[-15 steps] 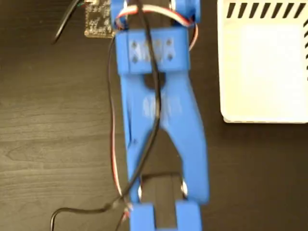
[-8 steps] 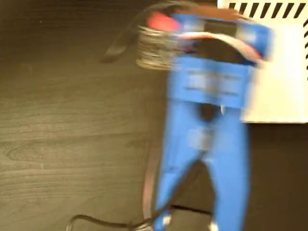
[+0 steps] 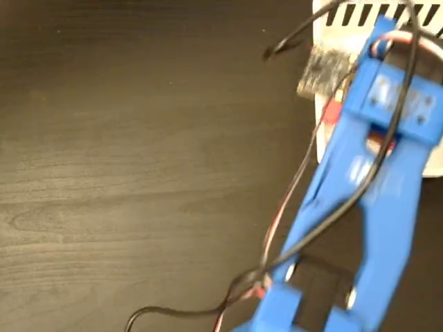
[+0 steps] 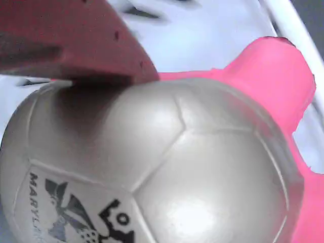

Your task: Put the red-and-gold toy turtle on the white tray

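Observation:
The red-and-gold toy turtle point(image 4: 167, 167) fills the wrist view: a shiny domed shell with a black printed mark and coral-red legs sticking out at the right. A dark red finger point(image 4: 76, 40) of my gripper presses on the shell's upper left; the other finger is hidden. Behind the turtle I see the white tray point(image 4: 202, 30). In the fixed view my blue arm point(image 3: 374, 180) reaches up over the left part of the white tray point(image 3: 346, 15) with its black stripes. The turtle and gripper are mostly hidden under the arm there.
Dark wood-grain table point(image 3: 138, 173) spreads across the left and middle of the fixed view. Black and red cables point(image 3: 297, 187) trail along the arm, and a small circuit board point(image 3: 325, 69) sits beside the arm at the tray's left edge.
The arm has swung from the table's middle to the right and now lies over the tray's left part, blurred with motion.

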Robot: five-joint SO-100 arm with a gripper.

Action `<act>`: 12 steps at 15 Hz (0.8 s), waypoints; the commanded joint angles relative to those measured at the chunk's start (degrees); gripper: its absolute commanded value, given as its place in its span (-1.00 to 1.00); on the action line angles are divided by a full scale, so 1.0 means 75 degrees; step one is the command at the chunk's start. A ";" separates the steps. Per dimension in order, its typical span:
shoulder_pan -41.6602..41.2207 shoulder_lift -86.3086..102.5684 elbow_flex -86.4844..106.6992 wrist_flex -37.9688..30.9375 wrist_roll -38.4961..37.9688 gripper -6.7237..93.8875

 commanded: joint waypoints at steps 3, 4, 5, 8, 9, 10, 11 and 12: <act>0.0117 -0.0598 -0.2051 0.0070 0.1570 -0.86; 0.0164 -0.0738 -0.2250 0.0059 0.1652 -0.86; 0.0199 -0.0879 -0.2426 0.0047 0.1711 -0.86; 0.0316 -0.1172 -0.2508 0.0023 0.1594 -0.86; 0.0387 -0.1207 -0.2484 0.0023 0.1500 -0.84; 0.0492 -0.1207 -0.2379 0.0012 0.1441 -0.84; 0.0563 -0.1219 -0.2320 0.0012 0.1406 -0.84; 0.0586 -0.1289 -0.2309 0.0012 0.1359 -0.84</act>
